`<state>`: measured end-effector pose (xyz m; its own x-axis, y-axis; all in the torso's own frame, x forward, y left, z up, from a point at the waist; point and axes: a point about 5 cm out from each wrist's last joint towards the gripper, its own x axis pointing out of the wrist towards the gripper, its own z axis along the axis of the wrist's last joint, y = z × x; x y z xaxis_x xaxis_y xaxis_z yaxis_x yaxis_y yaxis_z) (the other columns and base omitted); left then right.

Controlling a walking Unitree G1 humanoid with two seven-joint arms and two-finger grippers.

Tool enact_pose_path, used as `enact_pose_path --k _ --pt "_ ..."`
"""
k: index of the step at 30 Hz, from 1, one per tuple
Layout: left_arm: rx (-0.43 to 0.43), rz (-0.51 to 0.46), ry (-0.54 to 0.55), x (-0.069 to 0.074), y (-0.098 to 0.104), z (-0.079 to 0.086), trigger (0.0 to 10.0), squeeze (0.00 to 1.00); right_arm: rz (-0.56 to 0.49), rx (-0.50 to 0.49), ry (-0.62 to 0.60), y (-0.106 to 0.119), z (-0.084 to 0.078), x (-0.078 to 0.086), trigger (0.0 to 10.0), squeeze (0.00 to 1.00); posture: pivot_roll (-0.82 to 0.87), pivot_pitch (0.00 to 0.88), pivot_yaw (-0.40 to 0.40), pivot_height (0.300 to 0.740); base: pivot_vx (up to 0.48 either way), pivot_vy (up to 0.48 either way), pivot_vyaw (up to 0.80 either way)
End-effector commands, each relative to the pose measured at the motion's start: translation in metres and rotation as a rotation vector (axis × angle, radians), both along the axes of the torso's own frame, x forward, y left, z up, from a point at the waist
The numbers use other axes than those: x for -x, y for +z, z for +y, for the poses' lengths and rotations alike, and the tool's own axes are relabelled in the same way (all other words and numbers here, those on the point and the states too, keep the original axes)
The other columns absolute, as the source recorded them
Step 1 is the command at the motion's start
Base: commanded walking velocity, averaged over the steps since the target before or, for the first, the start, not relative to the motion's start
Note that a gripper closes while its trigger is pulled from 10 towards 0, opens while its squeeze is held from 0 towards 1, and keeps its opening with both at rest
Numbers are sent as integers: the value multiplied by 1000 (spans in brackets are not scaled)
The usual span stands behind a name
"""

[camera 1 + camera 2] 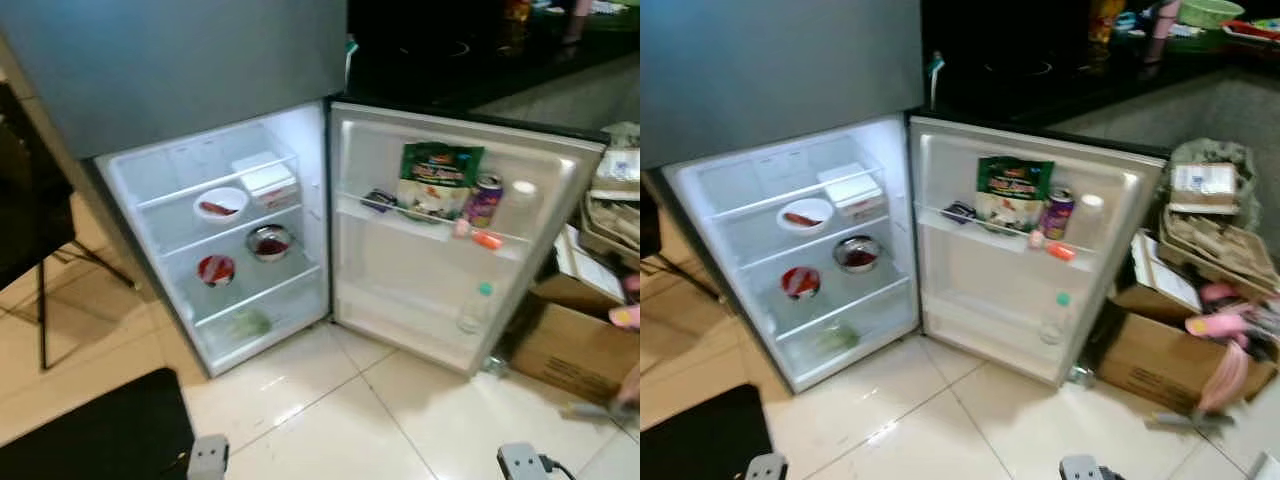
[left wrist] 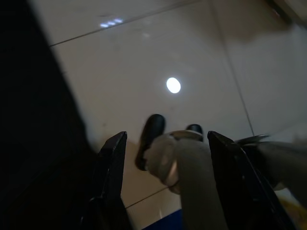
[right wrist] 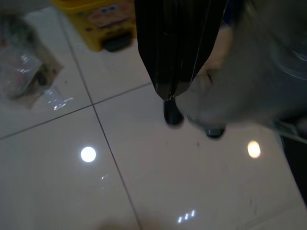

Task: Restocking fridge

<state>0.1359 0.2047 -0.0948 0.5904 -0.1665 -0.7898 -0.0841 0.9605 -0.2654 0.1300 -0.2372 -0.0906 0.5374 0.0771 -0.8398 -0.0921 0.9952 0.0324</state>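
the fridge (image 1: 215,235) stands open on the tiled floor (image 1: 330,410), its door (image 1: 440,240) swung out to the robot's right. inside, the upper shelf carries a white bowl (image 1: 221,204) with something red in it and a white box (image 1: 265,178) beside it. the shelf below holds a steel bowl (image 1: 269,242) and a red-topped tub (image 1: 216,269). something pale green (image 1: 247,323) lies in the bottom compartment, too blurred to name. in the door's upper rack sit a green bag (image 1: 438,180), a can (image 1: 485,199), a white bottle (image 1: 521,195), a small dark packet (image 1: 379,200) and an orange item (image 1: 484,239) lying at the rack's edge. a clear bottle with a green cap (image 1: 476,308) stands in the lower rack.

right of the door a cardboard box (image 1: 1170,355) rests on the floor, with stacked papers and cartons (image 1: 1210,225) behind it and pink things (image 1: 1225,330) on top, blurred.

the left gripper (image 2: 165,153) hangs over the floor with its two fingers (image 2: 111,163) spread well apart and nothing between them; a person's feet show beyond them. the right gripper (image 3: 173,52) also hangs over the floor, near a yellow box (image 3: 100,19) and a crumpled clear wrapper (image 3: 24,62); its fingers look pressed together into one dark tip, with nothing held. a dark mat (image 1: 100,430) lies at the robot's left.
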Motion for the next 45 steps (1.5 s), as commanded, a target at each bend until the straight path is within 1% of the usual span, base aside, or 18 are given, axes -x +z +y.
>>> enact_pose_path --k 1,3,7,28,34,35,37,39,40,42,43,44,45 --pt "-8 18 -5 3 -1 2 10000 0 -17 15 4 1 2 -3 10000 0 -60 0 -2 740 0 0 650" --pt "-7 18 -5 3 -1 2 10000 0 -19 23 1 1 1 -4 10000 0 -59 0 -2 740 0 0 650" --pt "2 17 -8 3 -1 2 10000 0 -23 54 -7 2 -1 -5 10000 0 -57 0 -4 740 0 -258 0" --pt "9 25 -3 4 -1 2 10000 0 -34 54 5 3 -1 -9 10000 0 -59 0 -4 740 0 -439 0" --pt "6 28 -1 5 -2 2 10000 0 -55 52 9 5 -1 -14 10000 0 -62 0 -2 740 0 -435 0" --pt "4 29 -1 5 -2 2 10000 0 -73 50 14 7 -1 -19 10000 0 -63 0 -2 740 0 -382 0" --pt "3 30 -1 5 -2 2 10000 0 -85 49 16 9 -1 -22 10000 0 -63 0 -1 740 0 -311 0" --pt "9 36 6 6 -2 2 10000 0 -124 40 9 13 -1 -31 10000 0 -61 0 -2 740 0 -120 0" --pt "9 36 6 6 -2 2 10000 0 -124 40 9 13 -1 -31 10000 0 -61 0 -2 740 0 0 0" --pt "20 34 9 6 -2 1 10000 0 -185 9 -29 21 -3 -45 10000 0 -63 0 0 740 0 0 0" --pt "20 34 9 6 -2 1 10000 0 -185 9 -29 21 -3 -45 10000 0 -63 0 0 740 0 0 0" --pt "21 34 10 6 -2 1 10000 0 -251 -3 -65 31 -9 -59 10000 0 -64 0 0 740 0 0 0" --pt "21 34 10 6 -2 1 10000 0 -251 -3 -65 31 -9 -59 10000 0 -64 0 0 740 0 0 0"
